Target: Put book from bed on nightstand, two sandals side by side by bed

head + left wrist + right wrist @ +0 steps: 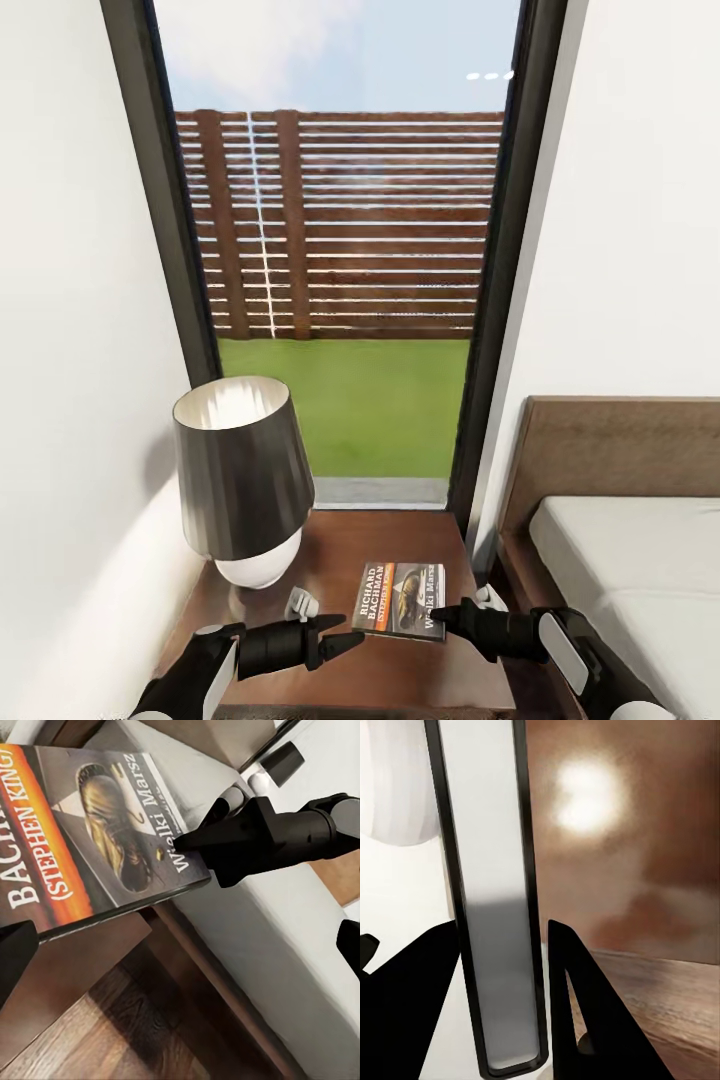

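Note:
The book [400, 598], black and orange with white lettering, hovers low over the right half of the dark wooden nightstand [330, 545]. My right gripper [447, 612] is shut on its right edge. In the right wrist view the book's edge [495, 907] runs between the two fingers. The left wrist view shows the cover [97, 817] with the right gripper [187, 844] pinching it. My left gripper [337, 632] is open just left of the book and holds nothing. The bed [620, 560] lies to the right. The sandals are out of view.
A lamp [245, 470] with a dark shade and white base takes up the nightstand's left half. Behind it is a tall dark-framed window [500, 300] between white walls. The bed's brown headboard [620, 450] and dark frame [225, 982] stand close to the nightstand's right side.

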Robot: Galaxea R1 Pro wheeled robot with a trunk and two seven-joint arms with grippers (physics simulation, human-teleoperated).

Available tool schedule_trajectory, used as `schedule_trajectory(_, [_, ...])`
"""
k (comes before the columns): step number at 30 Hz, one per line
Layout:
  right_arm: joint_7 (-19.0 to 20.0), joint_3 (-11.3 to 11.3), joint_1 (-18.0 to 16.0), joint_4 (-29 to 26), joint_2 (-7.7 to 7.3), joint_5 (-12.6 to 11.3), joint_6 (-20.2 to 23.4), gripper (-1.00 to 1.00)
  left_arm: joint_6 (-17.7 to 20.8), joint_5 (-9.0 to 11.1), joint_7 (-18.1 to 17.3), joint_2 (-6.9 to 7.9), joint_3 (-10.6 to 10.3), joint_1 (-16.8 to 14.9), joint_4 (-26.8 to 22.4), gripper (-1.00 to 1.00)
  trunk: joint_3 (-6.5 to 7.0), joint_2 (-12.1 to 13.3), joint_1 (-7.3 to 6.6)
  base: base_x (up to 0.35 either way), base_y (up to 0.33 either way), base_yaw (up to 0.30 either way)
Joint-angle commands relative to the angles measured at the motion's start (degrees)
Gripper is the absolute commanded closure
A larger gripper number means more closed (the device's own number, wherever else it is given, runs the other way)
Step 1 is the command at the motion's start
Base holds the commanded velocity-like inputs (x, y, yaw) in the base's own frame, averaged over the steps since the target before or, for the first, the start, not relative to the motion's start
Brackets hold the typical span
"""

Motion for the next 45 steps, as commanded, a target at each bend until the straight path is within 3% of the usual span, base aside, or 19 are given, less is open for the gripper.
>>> schedule_trajectory(1, [0.2, -0.2, 0.0, 0.0, 0.03, -0.1, 0.3, 1.0, 0.6, -0.5, -0.4, -0.09, 0.5, 0.0, -0.1, -1.0, -0.24, -0.4, 0.22, 0.0, 0.0, 0.0])
schedule_trajectory(31, [0.2, -0.2, 0.0, 0.0, 0.07, -0.1, 0.3, 1.0, 0.6, -0.5, -0.4, -0.09, 0.5, 0.0, -0.1, -1.0, -5.63, -12.5, 6.81, 0.0, 0.0, 0.0])
schedule_trajectory(45, [0.2, -0.2, 0.0, 0.0, 0.08, -0.1, 0.3, 1.0, 0.6, -0.6, -0.6, 0.0, 0.5, 0.0, -0.1, -1.0, -5.63, -12.5, 6.81, 0.102, 0.0, 0.0])
